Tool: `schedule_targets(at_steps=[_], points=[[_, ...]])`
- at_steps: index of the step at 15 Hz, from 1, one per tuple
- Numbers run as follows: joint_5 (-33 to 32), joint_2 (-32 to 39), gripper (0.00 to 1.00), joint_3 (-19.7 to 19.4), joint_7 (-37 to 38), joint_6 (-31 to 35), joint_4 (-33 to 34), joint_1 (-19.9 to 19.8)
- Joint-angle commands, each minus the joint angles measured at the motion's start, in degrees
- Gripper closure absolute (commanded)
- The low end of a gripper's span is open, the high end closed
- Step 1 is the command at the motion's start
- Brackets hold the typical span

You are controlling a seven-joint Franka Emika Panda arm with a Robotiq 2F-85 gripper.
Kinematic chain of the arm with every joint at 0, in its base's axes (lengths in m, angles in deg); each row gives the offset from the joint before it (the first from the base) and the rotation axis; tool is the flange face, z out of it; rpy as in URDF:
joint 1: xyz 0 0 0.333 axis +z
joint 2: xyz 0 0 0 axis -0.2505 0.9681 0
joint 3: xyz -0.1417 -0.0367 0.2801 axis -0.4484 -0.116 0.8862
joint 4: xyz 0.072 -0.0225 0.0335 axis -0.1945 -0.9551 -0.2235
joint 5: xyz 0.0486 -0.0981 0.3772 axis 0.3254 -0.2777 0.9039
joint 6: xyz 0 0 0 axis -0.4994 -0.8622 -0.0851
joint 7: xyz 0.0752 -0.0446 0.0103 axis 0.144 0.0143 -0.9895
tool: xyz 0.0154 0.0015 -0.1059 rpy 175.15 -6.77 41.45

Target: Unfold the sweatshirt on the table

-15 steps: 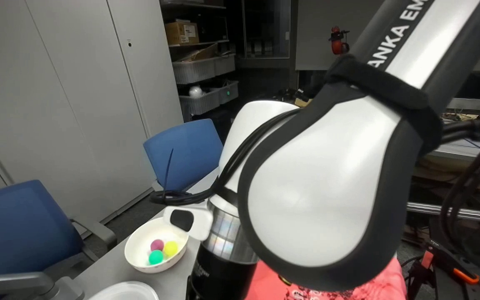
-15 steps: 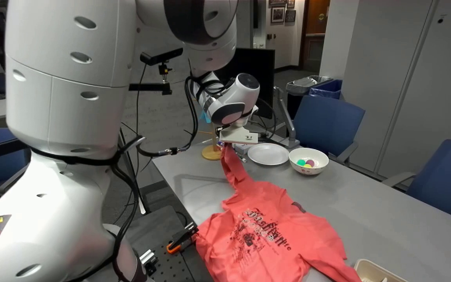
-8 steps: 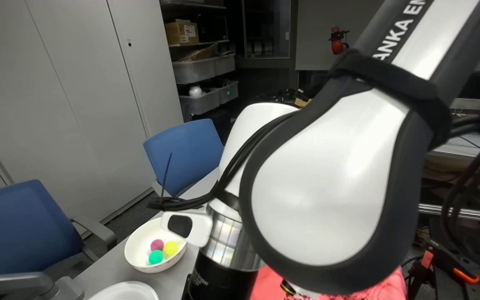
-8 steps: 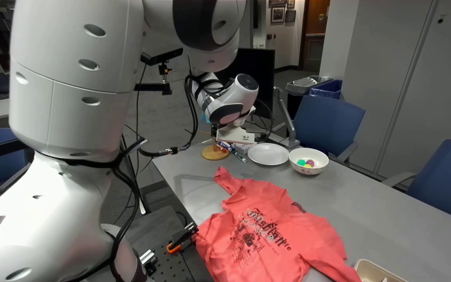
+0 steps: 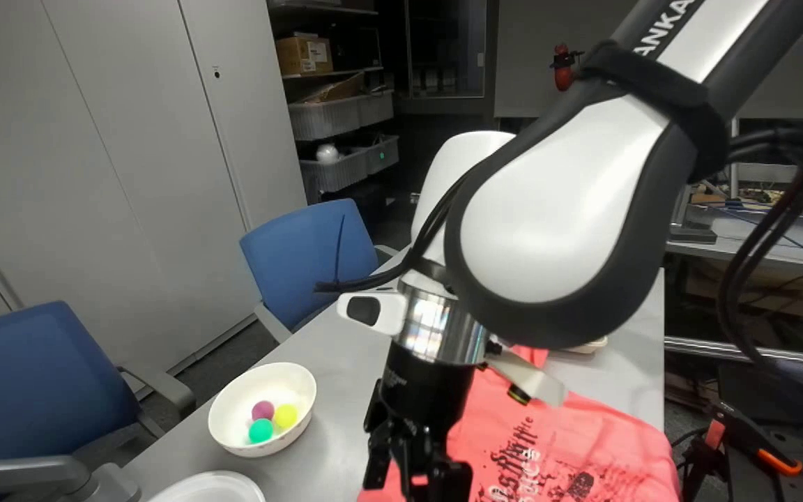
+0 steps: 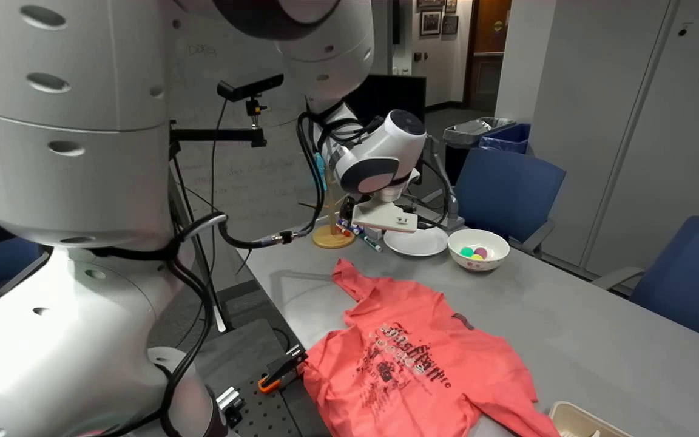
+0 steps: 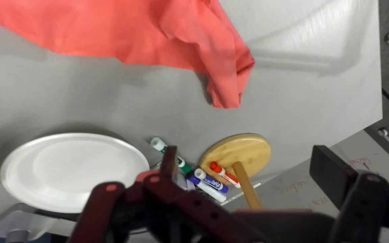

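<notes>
The coral sweatshirt lies spread on the light grey table, printed side up, with some wrinkles. One sleeve points toward the far end of the table, its end bent and creased. In the wrist view my gripper is open, fingers wide apart, with no fabric between them. The sweatshirt is beyond the fingertips there, apart from them. An exterior view shows the gripper above the table beside the sweatshirt; in another exterior view its fingers are mostly hidden behind the wrist mount.
Near the gripper stand a white plate, a wooden stand and several markers. A bowl holds coloured balls. A beige tray sits by the other sleeve. A clamp touches the table's side.
My gripper held the sleeve end raised, then opened and let it go; the sleeve dropped onto the table. The arm has since shifted sideways, bringing more of the gripper into sight in an exterior view.
</notes>
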Motion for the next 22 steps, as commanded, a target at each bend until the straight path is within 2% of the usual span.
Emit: schedule_targets(at_steps=[1,5,8,13,14,15,17,18,22], points=[[3.68,-12.59,0.0,3.34,0.76,-6.85,-4.93,-7.44],[9.11,-23.64,0.0,6.06,-0.64,-13.93,-5.94,-13.68],[13.58,-31.94,0.0,3.85,-1.51,-18.51,-6.04,-13.17],[17.09,-45.73,0.0,-5.92,-0.87,-28.25,-8.79,-5.72],[13.08,-46.13,0.0,-13.4,2.1,-28.06,-10.22,1.66],[7.57,-35.27,0.0,-15.91,4.86,-22.7,-7.41,5.04],[7.13,-39.01,0.0,-21.62,5.76,-23.56,-9.2,10.74],[6.99,-39.99,0.0,-22.71,5.92,-23.55,-9.82,11.84],[6.86,-40.52,0.0,-22.95,6.1,-23.48,-10.37,12.27]])
